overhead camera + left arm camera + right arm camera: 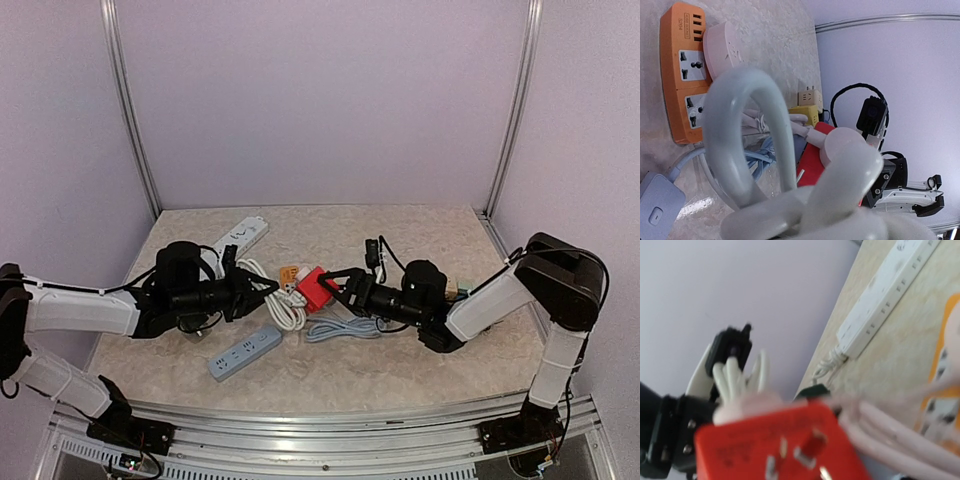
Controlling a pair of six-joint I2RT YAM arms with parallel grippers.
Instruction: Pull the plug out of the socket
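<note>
- Two arms meet near the middle of the table [420, 370], one reaching in from each side.
- On the left, the left gripper [262, 290] is pinched shut on the coiled white cord [288, 308].
- A grey-blue power strip [245, 352] lies near that gripper toward the front, and a white power strip [240, 236] lies behind it.
- An orange power strip [687, 75] sits flat just behind the coil.
- At the centre, the red socket block [318, 290] carries the white plug [842, 147], seated against its face; the cord runs from the plug back to the coil.
- On the right, the right gripper [342, 287] has its jaws spread at the block's right end; contact cannot be told.
- A loose grey cable [340, 328] lies just in front of it.
</note>
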